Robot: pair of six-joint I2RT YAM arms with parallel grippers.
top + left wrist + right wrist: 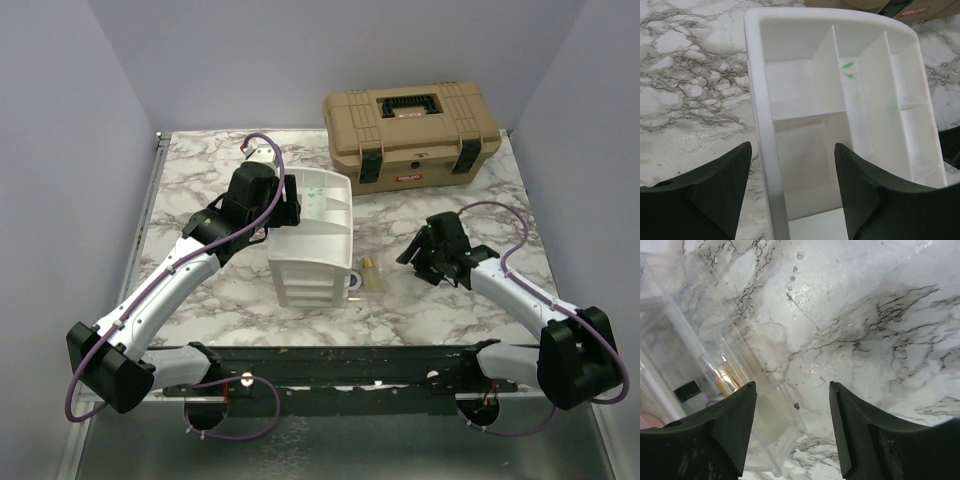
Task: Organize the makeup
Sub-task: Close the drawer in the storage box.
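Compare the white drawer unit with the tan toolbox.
The drawer unit is white; the toolbox is tan with black latches. The drawer unit's top is open and divided; the toolbox's lid is shut. The drawer unit stands mid-table; the toolbox at the far edge. Both rest on the marble table.

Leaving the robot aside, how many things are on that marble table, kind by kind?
Tan toolbox: 1
White drawer unit: 1
Makeup pieces in view: inside the unit's clear drawer, not on the table itself
Total: 2

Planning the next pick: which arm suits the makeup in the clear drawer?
Likely right: the right fingers hang open near the clear drawer; the left fingers hang over the white plastic drawer unit.
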